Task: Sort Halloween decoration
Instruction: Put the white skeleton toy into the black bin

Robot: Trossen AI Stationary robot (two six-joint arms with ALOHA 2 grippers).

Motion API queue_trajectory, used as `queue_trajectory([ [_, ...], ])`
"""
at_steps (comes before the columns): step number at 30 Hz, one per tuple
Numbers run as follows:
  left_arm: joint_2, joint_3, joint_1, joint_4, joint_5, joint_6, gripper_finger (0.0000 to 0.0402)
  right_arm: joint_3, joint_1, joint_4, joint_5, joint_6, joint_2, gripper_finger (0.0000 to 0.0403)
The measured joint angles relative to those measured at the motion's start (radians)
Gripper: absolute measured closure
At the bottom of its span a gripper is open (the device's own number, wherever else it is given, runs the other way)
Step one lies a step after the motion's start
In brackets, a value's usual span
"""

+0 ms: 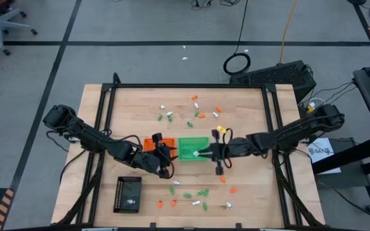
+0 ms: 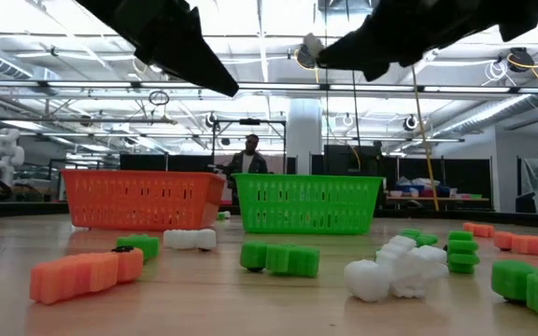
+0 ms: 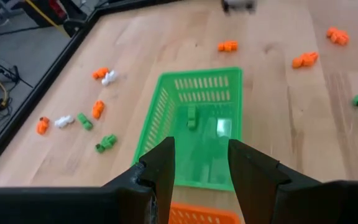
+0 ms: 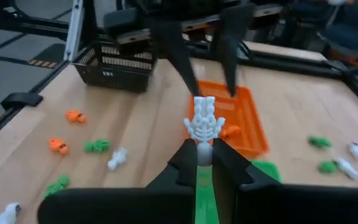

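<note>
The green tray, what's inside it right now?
In the green tray lies one green trinket, with a pale glare patch beside it. The left gripper covers a near corner, so anything there is hidden.

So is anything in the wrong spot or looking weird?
Yes: the right gripper holds a white skeleton trinket over the green tray, a colour mismatch. Many trinkets lie scattered on the table.

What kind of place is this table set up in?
Probably a robotics lab or workshop: exposed ceiling pipes, an office chair on the concrete floor, and a person among benches behind the table.
</note>
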Motion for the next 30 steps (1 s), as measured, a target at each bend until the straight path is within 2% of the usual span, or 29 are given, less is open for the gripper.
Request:
queue_trajectory([
  [9, 0.0, 0.0, -0.034, -0.001, -0.02, 0.004, 0.0256, 0.0, 0.014, 0.34, -0.004, -0.041, 0.212, 0.0399],
  [13, 0.0, 0.0, -0.046, -0.001, -0.036, 0.004, 0.0256, 0.0, 0.018, 0.428, -0.004, -0.068, 0.273, 0.0399],
  [19, 0.0, 0.0, -0.051, -0.001, -0.042, 0.001, 0.0256, -0.001, 0.03, 0.443, -0.004, -0.186, 0.28, 0.0399],
  [26, 0.0, 0.0, -0.051, 0.034, -0.041, 0.005, 0.0256, -0.001, 0.047, 0.464, -0.005, -0.4, 0.277, 0.0394],
  [30, 0.0, 0.0, -0.051, 0.058, -0.03, 0.01, 0.0256, -0.001, 0.046, 0.464, -0.003, -0.452, 0.277, 0.0393],
])
